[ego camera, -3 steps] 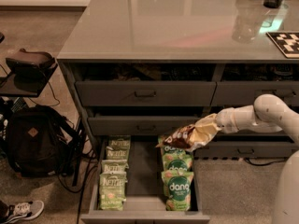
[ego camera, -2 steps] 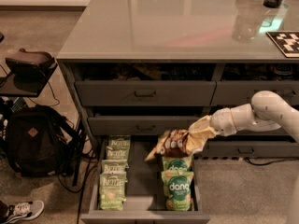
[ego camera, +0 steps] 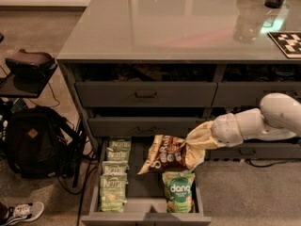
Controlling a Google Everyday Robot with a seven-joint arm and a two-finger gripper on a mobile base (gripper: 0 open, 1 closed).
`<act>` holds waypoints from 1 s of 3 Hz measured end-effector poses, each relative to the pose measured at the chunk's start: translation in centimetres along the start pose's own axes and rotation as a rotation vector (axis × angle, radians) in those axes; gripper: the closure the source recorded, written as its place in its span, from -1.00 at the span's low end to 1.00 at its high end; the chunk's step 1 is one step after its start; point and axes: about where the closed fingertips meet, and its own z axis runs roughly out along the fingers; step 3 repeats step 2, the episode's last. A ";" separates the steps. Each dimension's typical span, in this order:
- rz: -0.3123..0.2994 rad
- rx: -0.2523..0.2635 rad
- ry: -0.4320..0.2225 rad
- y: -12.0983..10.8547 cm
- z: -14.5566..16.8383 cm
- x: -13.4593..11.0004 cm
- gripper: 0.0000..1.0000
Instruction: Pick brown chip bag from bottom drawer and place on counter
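Note:
The brown chip bag (ego camera: 165, 155) hangs tilted in the air above the open bottom drawer (ego camera: 141, 217), its right end held at the gripper. My gripper (ego camera: 196, 142) reaches in from the right on a white arm and is shut on the bag's upper right edge. The bag is clear of the drawer's contents. The glossy grey-green counter (ego camera: 178, 27) spreads above the drawers at the top of the view.
Several pale green Kettle bags (ego camera: 113, 180) lie in the drawer's left row and a bright green dang bag (ego camera: 178, 191) at front right. Two shallower closed drawers (ego camera: 146, 94) sit above. A black backpack (ego camera: 33, 140) and cables lie left. A glass (ego camera: 247, 29) and a checkered tag (ego camera: 288, 42) are on the counter.
The gripper has lifted the brown chip bag out of the drawer's right row and swung it left and up; the bag now hangs free above the drawer.

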 end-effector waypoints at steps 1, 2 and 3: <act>-0.034 0.143 -0.033 -0.9 -2.4 -3.6 1.00; -0.032 0.159 -0.035 -1.2 -2.5 -3.7 1.00; -0.032 0.159 -0.035 -1.2 -2.5 -3.7 1.00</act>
